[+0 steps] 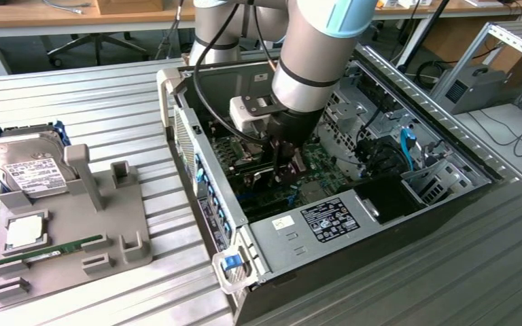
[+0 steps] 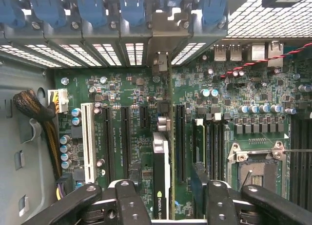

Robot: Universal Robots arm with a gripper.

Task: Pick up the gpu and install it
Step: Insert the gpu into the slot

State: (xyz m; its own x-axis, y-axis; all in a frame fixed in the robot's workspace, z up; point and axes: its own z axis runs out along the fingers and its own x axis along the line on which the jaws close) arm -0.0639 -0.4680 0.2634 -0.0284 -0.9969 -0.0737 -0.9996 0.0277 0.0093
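Progress entry, card installation. We find the gpu standing on edge over the motherboard, inside the open case, between the two fingers of the gripper. Its bracket end reaches up to the rear slot openings, in line with the row of blue latches.

- Pick-up: done, as we judge it, since the card is already down inside the case and off the grey holder on the table.
- Placement: the card sits along one of the long black slots; we cannot tell whether its edge is fully pressed home.
- Gripper: fingers wide apart, one on each side of the card. The pads stand clear of it, so it is not held.
- Holder contents: hard drive, CPU and RAM stick.
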